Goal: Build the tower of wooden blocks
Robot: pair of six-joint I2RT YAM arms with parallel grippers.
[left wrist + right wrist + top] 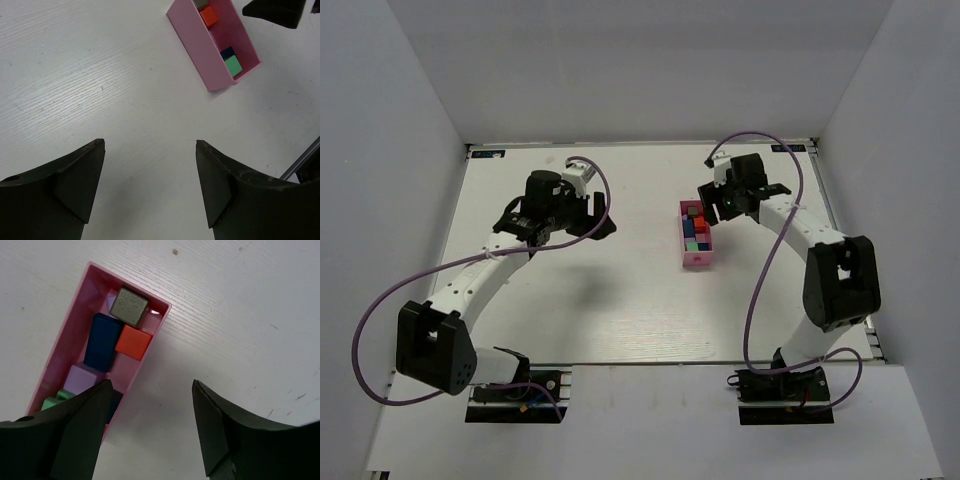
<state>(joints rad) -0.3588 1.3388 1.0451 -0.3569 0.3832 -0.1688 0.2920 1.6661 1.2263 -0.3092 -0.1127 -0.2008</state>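
The wood blocks lie loose in a pink tray (pixel 697 262) at centre right, not stacked. In the right wrist view the tray (pixel 64 335) holds a grey block (pixel 129 305), a dark blue block (pixel 102 340), an orange-red block (pixel 133 342), a purple block (pixel 82 379) and a green block (pixel 51 403). My right gripper (pixel 151 383) is open and empty above the tray's far right side, its left finger over the tray's edge. My left gripper (pixel 150 143) is open and empty over bare table, well left of the tray (pixel 192 40).
White walls enclose the table on the left, back and right. In the top view the left gripper (pixel 603 212) and right gripper (pixel 715 205) flank the tray. The right gripper's dark tip (pixel 275 10) shows in the left wrist view.
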